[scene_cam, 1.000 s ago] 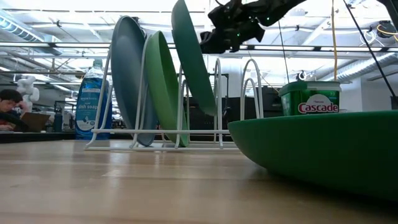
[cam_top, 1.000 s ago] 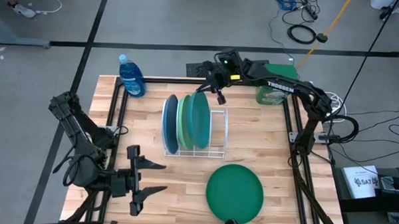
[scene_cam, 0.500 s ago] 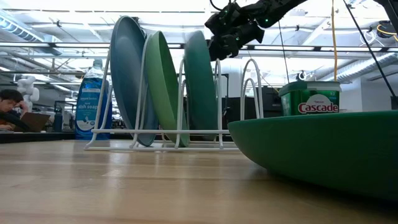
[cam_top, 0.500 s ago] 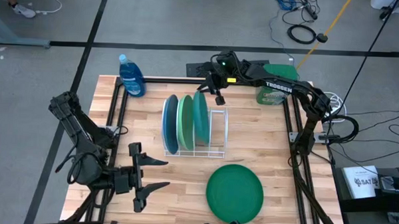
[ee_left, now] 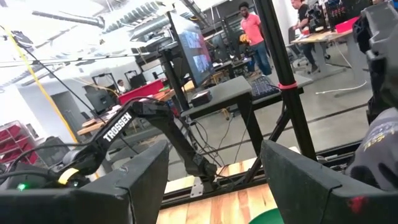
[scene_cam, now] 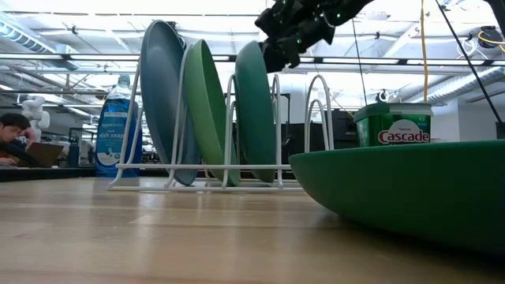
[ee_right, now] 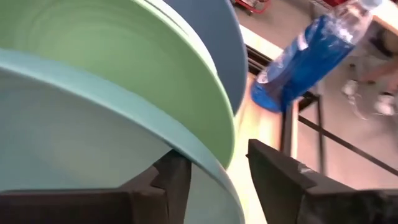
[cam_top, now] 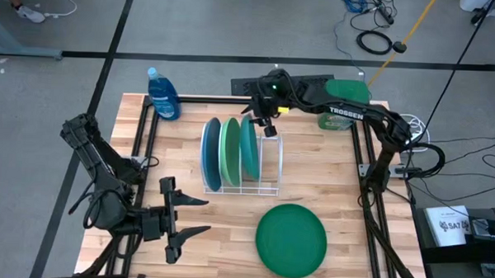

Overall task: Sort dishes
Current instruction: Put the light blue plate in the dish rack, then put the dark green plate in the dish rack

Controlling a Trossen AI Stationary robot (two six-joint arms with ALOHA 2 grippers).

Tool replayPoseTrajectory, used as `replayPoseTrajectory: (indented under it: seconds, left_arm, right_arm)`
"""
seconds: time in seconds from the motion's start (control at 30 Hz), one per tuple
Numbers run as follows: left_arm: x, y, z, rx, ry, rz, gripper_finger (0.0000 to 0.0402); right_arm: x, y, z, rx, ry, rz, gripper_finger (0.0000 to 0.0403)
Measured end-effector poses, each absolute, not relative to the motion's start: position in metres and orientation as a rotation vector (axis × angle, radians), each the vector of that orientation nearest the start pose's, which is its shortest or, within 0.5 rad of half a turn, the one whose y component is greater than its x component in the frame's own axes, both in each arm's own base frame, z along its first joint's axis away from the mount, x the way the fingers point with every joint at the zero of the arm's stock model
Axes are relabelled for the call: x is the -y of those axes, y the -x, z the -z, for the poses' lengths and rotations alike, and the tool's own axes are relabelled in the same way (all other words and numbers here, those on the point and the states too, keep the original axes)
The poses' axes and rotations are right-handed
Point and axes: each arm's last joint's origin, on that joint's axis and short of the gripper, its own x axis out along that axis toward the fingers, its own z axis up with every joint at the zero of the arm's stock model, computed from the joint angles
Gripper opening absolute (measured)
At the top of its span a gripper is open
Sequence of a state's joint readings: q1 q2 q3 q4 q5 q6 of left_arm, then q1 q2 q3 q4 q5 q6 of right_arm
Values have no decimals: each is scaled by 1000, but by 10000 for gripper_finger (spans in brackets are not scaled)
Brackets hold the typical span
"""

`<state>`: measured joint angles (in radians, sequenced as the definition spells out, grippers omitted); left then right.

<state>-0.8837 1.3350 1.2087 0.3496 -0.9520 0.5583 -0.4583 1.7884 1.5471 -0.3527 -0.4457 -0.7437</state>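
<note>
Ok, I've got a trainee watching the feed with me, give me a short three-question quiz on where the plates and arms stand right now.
1. True or false: the dark green round plastic plate stands in the white wire rack.
2. How many plates stand upright in the rack?
3. Which plate's rim sits between the right tool's fingers? A) blue round plastic plate B) light green round plastic plate C) teal round plastic plate

Key
1. False: it lies flat on the wooden table, apart from the rack.
2. Three: blue, light green, teal.
3. C: the fingers straddle its rim at the rack's far end. The left tool waits open over the table's near left corner.
</note>
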Motion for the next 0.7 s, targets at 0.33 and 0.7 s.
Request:
replayPoseTrajectory:
  seconds: [0.33,0.7]
  left_arm:
    - [210,-203,-408,112,-380,-103,253]
    - [210,-203,-408,108,-366,-116,253]
  right_arm:
    - [131,-363,-330,-631,564,-41,198]
    - [83,-342,-358,-744,689,116,207]
